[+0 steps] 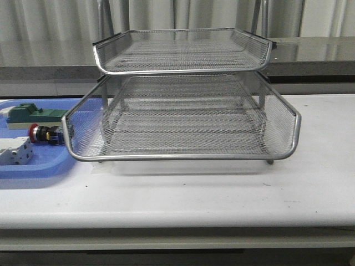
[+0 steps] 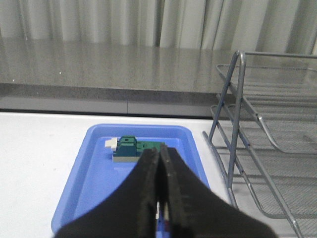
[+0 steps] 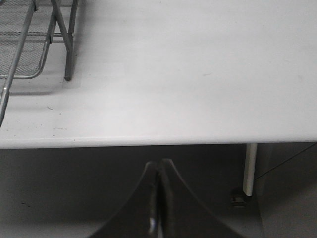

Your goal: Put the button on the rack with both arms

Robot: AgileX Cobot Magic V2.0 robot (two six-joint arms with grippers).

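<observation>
The button (image 1: 42, 133) lies untouched in the blue tray (image 1: 33, 172) beside the rack (image 1: 183, 119), since the left gripper (image 2: 159, 198) and right gripper (image 3: 158, 198) are both clenched empty, the left one moving.

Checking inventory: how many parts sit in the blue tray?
3: green block at the back, button in the middle beside the rack, white-grey terminal block in front. More could be hidden off-frame.

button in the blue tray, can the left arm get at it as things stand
Probably yes. The button lies uncovered in the blue tray, just outside the rack rim, with nothing over it. The left tool is shut, looks out over that tray, and would need to open first.
</observation>
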